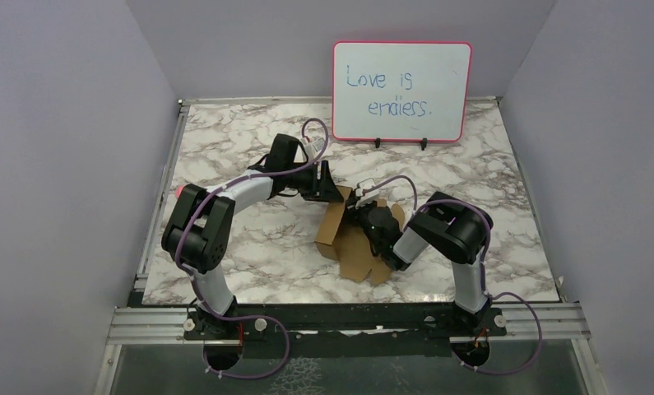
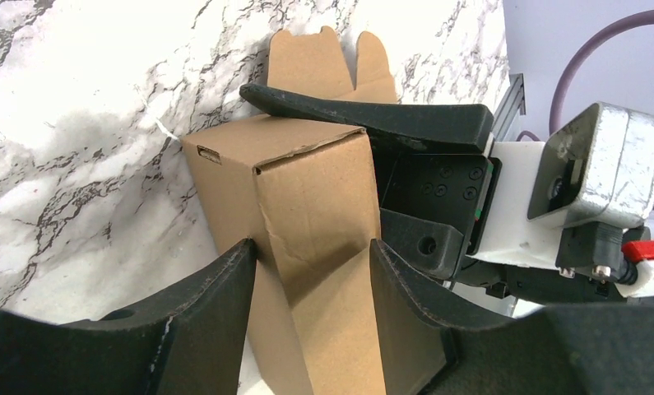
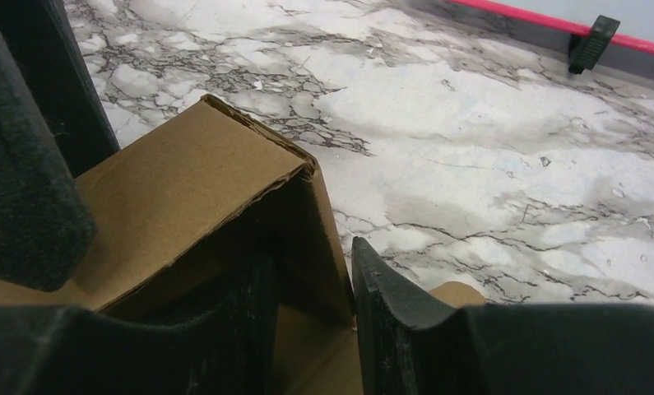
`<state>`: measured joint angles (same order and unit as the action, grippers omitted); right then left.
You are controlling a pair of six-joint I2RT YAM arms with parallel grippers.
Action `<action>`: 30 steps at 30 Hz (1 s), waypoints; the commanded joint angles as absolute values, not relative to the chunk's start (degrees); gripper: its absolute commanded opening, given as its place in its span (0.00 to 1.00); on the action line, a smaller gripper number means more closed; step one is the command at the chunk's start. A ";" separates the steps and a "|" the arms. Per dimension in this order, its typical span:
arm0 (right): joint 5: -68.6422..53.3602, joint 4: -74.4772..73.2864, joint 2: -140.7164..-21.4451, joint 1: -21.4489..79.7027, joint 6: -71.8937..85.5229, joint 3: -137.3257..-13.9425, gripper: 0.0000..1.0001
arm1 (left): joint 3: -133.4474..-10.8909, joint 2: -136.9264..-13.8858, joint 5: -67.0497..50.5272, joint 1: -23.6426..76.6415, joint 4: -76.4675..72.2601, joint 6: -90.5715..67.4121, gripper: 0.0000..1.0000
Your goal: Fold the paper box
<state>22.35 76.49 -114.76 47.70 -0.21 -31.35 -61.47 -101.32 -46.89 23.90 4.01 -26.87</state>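
Note:
The paper box [image 1: 350, 243] is brown cardboard, partly folded, in the middle of the marble table [image 1: 249, 247]. A raised box-shaped end stands at the left and flat flaps lie toward the near right. My left gripper [image 2: 311, 247] is part open around that raised end [image 2: 307, 189], one finger on either side. My right gripper [image 3: 311, 263] straddles one upright wall of the box [image 3: 183, 189]. Its outer finger [image 3: 389, 313] touches the wall and the inner one stands off inside, so it is open. In the top view the two grippers [image 1: 327, 196] [image 1: 366, 218] meet over the box.
A pink-framed whiteboard [image 1: 401, 90] with blue writing stands at the back of the table. One of its black feet [image 3: 593, 43] shows in the right wrist view. Grey walls close in on the left, right and back. A metal rail [image 1: 348, 321] runs along the near edge.

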 commanded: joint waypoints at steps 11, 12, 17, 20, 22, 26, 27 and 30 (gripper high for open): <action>22.73 73.14 -111.35 48.18 4.94 -31.17 0.59 | -65.02 -96.56 -40.68 24.02 11.77 -22.30 0.58; 23.28 72.41 -110.58 48.22 4.92 -31.00 0.62 | -65.11 -95.87 -39.14 23.73 12.30 -21.90 0.59; 25.33 68.91 -104.67 48.17 4.75 -28.62 0.74 | -66.09 -93.50 -31.65 23.12 15.54 -19.47 0.64; 25.73 66.33 -100.32 48.18 4.44 -27.64 0.78 | -66.27 -92.52 -29.53 23.03 16.23 -18.84 0.67; 25.89 63.38 -97.68 48.20 4.79 -27.43 0.79 | -66.46 -91.95 -28.18 23.05 16.82 -18.58 0.68; 29.57 58.89 -92.63 48.18 6.91 -25.78 0.84 | -67.19 -89.74 -22.22 23.03 18.97 -17.52 0.69; 31.05 58.44 -91.32 48.19 7.24 -25.08 0.87 | -67.16 -88.81 -20.80 23.08 19.28 -17.49 0.69; 35.27 54.21 -87.42 48.16 7.91 -24.61 0.97 | -67.55 -86.18 -16.43 24.30 20.45 -17.38 0.69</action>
